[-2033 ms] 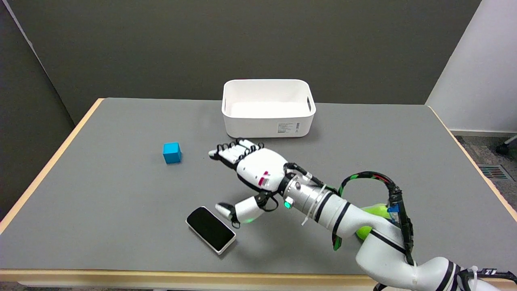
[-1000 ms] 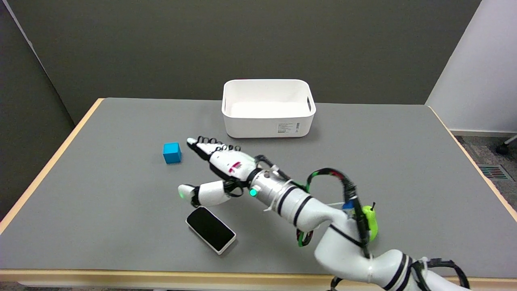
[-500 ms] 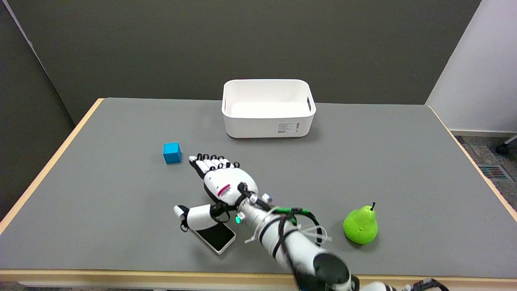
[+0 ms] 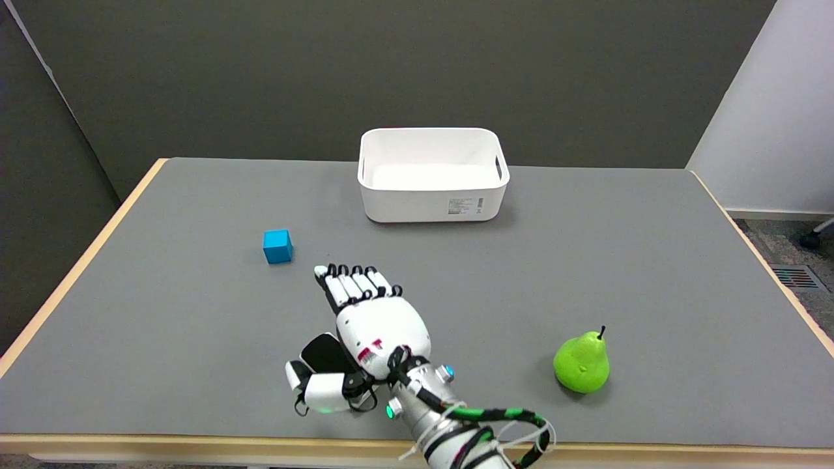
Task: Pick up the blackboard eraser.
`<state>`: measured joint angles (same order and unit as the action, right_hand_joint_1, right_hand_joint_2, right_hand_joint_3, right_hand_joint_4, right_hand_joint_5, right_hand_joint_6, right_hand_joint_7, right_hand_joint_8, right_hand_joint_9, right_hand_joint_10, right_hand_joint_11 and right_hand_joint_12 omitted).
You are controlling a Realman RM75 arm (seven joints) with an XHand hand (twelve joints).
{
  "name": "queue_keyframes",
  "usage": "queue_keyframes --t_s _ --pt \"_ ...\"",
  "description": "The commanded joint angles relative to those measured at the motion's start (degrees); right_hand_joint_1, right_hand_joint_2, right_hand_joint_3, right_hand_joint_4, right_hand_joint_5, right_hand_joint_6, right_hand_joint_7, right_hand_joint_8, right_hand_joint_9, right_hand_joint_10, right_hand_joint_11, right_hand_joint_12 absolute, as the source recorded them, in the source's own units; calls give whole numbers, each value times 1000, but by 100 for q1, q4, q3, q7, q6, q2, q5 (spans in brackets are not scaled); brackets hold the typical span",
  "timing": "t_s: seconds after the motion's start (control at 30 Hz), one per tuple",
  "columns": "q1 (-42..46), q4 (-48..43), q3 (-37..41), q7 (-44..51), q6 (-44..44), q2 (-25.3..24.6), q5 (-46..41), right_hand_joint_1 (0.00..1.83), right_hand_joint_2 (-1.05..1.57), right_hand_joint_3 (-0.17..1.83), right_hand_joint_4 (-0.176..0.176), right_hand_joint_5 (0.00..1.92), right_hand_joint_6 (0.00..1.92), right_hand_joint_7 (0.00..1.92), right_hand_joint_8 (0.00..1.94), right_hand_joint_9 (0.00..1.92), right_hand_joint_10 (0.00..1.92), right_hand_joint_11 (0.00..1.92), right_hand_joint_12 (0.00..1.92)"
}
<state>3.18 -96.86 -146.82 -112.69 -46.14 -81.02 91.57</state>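
right black-and-white robot hand (image 4: 365,332) spread, holding nothing, poised over flat black white-edged blackboard eraser (image 4: 324,352) at near edge of grey table (image 4: 195,326). approach step, it seems. next: lower, close thumb and fingers across it.

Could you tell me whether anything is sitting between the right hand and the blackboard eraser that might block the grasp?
Nothing visible does. The right hand is over the blackboard eraser and covers most of it, fingers extended. The blue cube, white bin and green pear all lie well apart.
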Motion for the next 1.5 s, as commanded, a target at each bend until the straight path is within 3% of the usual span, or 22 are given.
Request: queue_keyframes --t_s 0.03,0.1,0.17,0.6,1.03,1.5 --pt "260 666 -367 -1879 -42 -163 1018 408 714 776 -176 -1 274 120 522 37 829 20 1284" --pt "205 651 -363 -1879 102 -167 869 354 658 878 -176 37 144 97 545 53 788 34 1221" --pt "183 651 -363 -1879 183 -179 665 342 661 876 -176 26 137 81 534 37 776 21 1209" --pt "102 576 -138 -1879 182 -108 480 333 662 881 -176 19 125 56 498 9 747 2 1177" --pt "127 1071 -120 -1879 -572 -22 152 371 658 882 -176 26 143 80 520 27 766 8 1189" --pt "171 1195 -160 -1871 -651 -31 -17 391 657 886 -176 25 130 58 504 8 750 8 1181"
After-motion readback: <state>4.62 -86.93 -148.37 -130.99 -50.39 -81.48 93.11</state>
